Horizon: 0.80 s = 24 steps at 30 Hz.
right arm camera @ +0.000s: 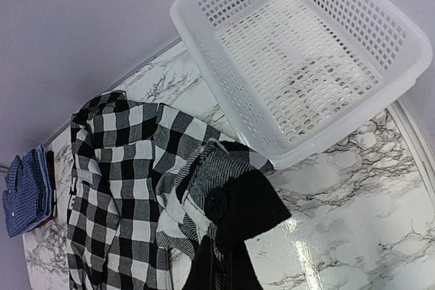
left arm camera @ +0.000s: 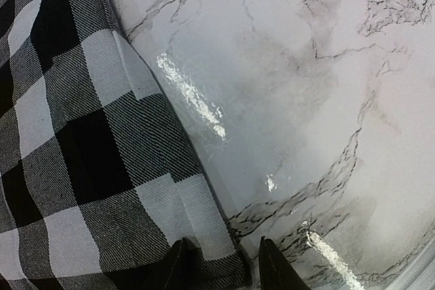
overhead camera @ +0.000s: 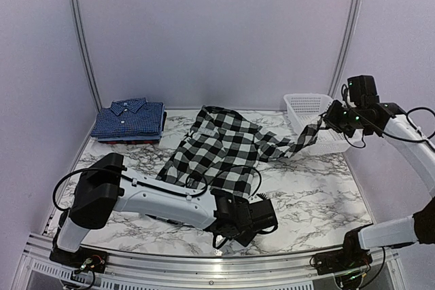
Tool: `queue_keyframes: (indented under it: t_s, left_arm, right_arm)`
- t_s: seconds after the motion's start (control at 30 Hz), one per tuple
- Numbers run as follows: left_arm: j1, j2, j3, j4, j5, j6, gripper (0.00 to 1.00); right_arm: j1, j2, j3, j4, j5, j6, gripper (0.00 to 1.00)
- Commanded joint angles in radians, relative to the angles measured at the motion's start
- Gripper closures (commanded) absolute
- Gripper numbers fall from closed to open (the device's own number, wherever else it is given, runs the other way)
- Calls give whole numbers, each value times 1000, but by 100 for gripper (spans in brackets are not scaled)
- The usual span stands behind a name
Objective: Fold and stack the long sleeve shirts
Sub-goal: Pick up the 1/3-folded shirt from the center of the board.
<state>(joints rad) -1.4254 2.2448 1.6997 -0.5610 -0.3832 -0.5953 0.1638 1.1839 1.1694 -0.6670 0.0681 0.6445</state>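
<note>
Cuff of black-and-white checked cloth shirt pinched in right hand; left hand half-open astride hem at near bench edge; shallow bite, hem could slip.

Spread shirt centre of table; folded shirts back left; basket back right.

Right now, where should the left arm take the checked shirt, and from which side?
Probably the checked shirt's near hem corner, from the table's near edge, fingers low. That corner lies flat beside bare tabletop, and the right gripper holds the sleeve cuff.
</note>
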Motion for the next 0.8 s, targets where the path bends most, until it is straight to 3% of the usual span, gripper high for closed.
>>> queue_keyframes:
  t_s: [0.0,0.07,0.17,0.33,0.53,0.77]
  left_arm:
    - [-5,10,15,-53,-7,0,67]
    - [-6,20,18,-54,-15,2,76]
    - [-5,13,16,-53,-30,3,100]
    - [-7,-69,-25,-28,-19,8,100]
    - [-10,-250,-184,101,57,5,100]
    - [35,-369,-309,172,94,-54,100]
  right_arm:
    - [13,11,50,28,-10,-25,100]
    - [15,19,58,29,-18,-32,100]
    - [21,25,66,45,-19,-52,100]
    - [26,39,105,58,8,-117,100]
    - [32,90,185,80,62,-213,100]
    - [142,225,322,133,106,-308,100]
